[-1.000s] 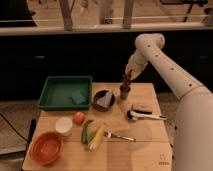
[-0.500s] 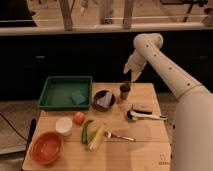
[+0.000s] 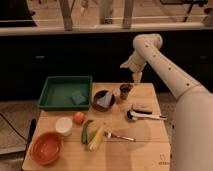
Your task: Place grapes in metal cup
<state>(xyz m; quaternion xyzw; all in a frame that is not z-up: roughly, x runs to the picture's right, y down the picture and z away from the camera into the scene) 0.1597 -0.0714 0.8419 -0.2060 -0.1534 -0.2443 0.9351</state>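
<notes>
The metal cup (image 3: pixel 125 93) stands on the wooden table (image 3: pixel 150 145), at the back right next to the dark bowl. A dark reddish-purple lump, the grapes (image 3: pixel 125 87), shows at the cup's mouth, inside it. My gripper (image 3: pixel 137 77) hangs a little above and to the right of the cup, pointing down, apart from it and holding nothing. It looks open.
A dark brown bowl (image 3: pixel 103 99) holds a grey object left of the cup. A green tray (image 3: pixel 65 91) with a sponge is at the back left. There are also a white cup (image 3: pixel 63 125), a tomato (image 3: pixel 78 117), an orange bowl (image 3: pixel 46 147), a green vegetable and corn (image 3: pixel 92 136), a fork (image 3: pixel 119 136), and a white and black tool (image 3: pixel 142 115).
My gripper has opened above the cup's mouth. The grapes dropped into the cup.
</notes>
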